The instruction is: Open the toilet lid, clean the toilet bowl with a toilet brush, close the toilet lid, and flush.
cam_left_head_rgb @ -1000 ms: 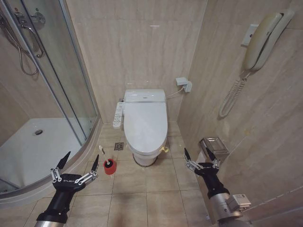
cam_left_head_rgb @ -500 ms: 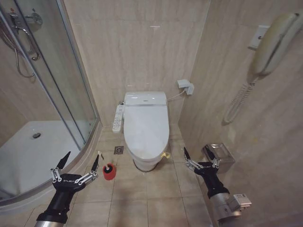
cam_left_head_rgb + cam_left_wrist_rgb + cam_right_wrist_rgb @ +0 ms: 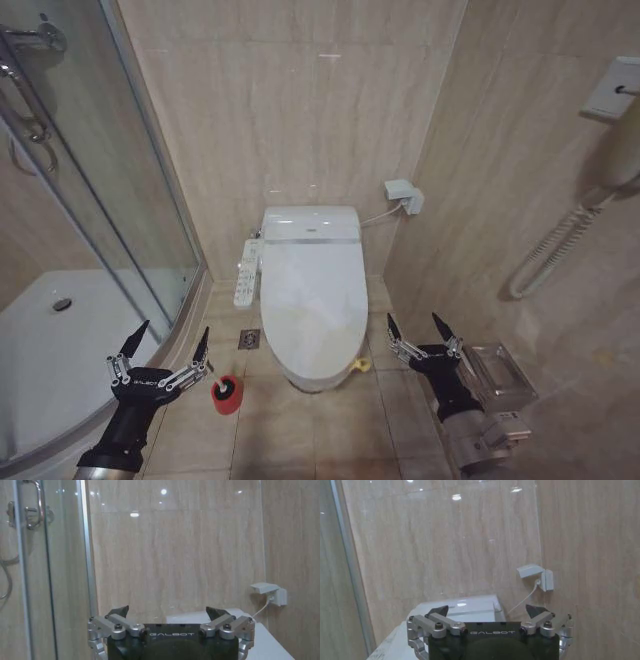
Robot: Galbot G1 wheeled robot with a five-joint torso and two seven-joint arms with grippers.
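Both grippers are hanging wide open and holding nothing: left gripper (image 3: 160, 355) low by the shower glass (image 3: 120, 200), right gripper (image 3: 424, 335) just off the toilet's right flank. The toilet lid (image 3: 312, 305) is lying shut between and ahead of them, long axis running away toward the back wall. The right gripper is looking nearer to the lid's front edge. The toilet brush (image 3: 213, 372) is sitting in its red holder (image 3: 226, 393) just beside the left gripper.
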